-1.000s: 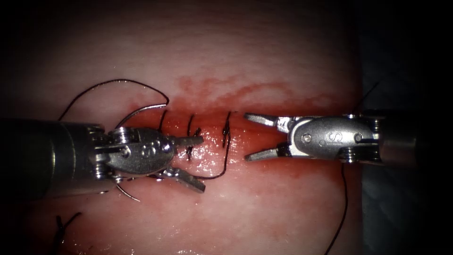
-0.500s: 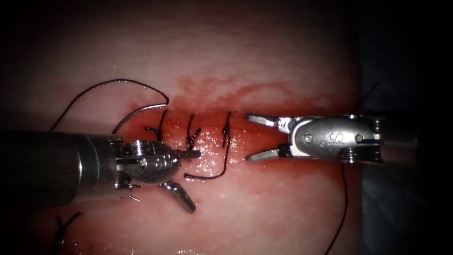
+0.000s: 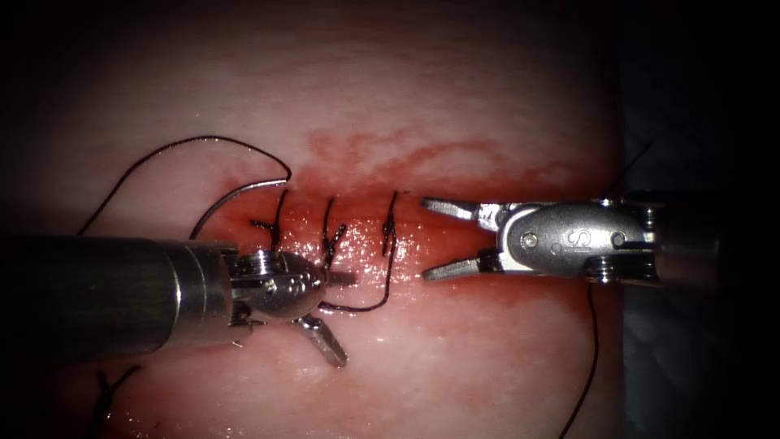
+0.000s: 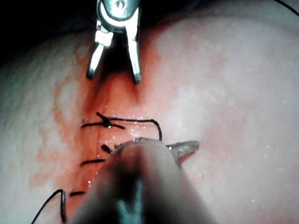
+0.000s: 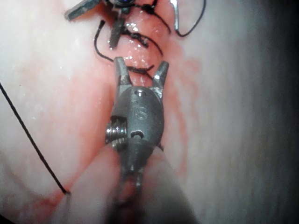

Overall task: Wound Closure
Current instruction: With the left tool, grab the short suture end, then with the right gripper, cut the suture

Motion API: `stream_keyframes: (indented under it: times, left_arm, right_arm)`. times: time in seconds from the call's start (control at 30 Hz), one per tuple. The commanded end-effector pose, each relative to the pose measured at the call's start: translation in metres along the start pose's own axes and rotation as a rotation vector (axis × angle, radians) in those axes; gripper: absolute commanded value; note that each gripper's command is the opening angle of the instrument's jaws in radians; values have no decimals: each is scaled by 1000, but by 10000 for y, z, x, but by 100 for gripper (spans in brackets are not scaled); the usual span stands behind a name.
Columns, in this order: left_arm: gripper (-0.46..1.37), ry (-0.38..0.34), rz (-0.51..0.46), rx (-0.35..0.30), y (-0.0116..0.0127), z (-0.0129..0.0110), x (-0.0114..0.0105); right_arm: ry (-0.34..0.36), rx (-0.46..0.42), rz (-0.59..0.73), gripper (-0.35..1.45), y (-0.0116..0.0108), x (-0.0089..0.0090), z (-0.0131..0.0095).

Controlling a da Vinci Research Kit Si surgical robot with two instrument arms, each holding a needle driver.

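Looking at your field, the tissue [image 3: 455, 97] is pale, moist and glossy, with a horizontal cut [image 3: 422, 244] running across the middle, stained with red fluid [image 3: 390, 158] that spreads in blotches on the far side. Three dark stitches [image 3: 329, 236] cross the cut's left stretch, each with a small knot and short tails.

Your needle [image 3: 236, 195] is a thin, bright steel curve lying loose on the tissue at the left end of the cut, on its far side; neither tool holds it, and I cannot tell whether its near end enters the tissue. Dark thread [image 3: 171, 150] arcs from the needle's far end out to the left. Another strand curves from the rightmost stitch down to the near side of the cut, toward your left tool. A further strand hangs near the right edge of the tissue.

Your left tool [image 3: 333, 313] sits just to the near side of the left two stitches, its jaws spread wide apart and holding nothing; one points right along the cut, the other angles toward the near side. Your right tool [image 3: 435, 237] lies over the cut's right part, its slim, matte metal jaws parted and empty, tips just right of the last stitch. Its polished housing bears a stamped "S".
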State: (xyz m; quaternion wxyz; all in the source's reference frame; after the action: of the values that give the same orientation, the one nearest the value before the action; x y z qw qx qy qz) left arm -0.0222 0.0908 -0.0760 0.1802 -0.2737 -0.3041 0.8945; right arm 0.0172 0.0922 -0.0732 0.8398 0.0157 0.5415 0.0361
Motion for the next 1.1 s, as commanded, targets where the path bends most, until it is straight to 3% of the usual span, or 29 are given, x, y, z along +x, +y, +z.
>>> stream_keyframes:
  times: [0.03,0.13,0.27,0.37,0.6,0.77,1.1]
  left_arm:
    - [60,-12,0,-11,0,3,-2]
    - [49,-30,-3,-9,-1,7,-6]
    - [15,-50,-23,-5,-3,9,-8]
    - [-33,-34,-55,36,-8,7,-7]
    - [-35,-47,-80,148,-19,-7,2]
    - [-35,-13,-102,212,-20,-25,16]
    - [-35,0,-119,239,-16,-56,38]
  right_arm:
    - [0,0,0,85,0,1,0]
    - [1,1,2,85,0,2,-1]
    - [1,1,3,84,1,4,-1]
    - [2,2,3,84,0,5,-1]
    - [2,2,3,84,-1,4,-2]
    - [-1,13,-7,85,-4,3,-1]
    - [12,17,-93,117,-8,-6,10]
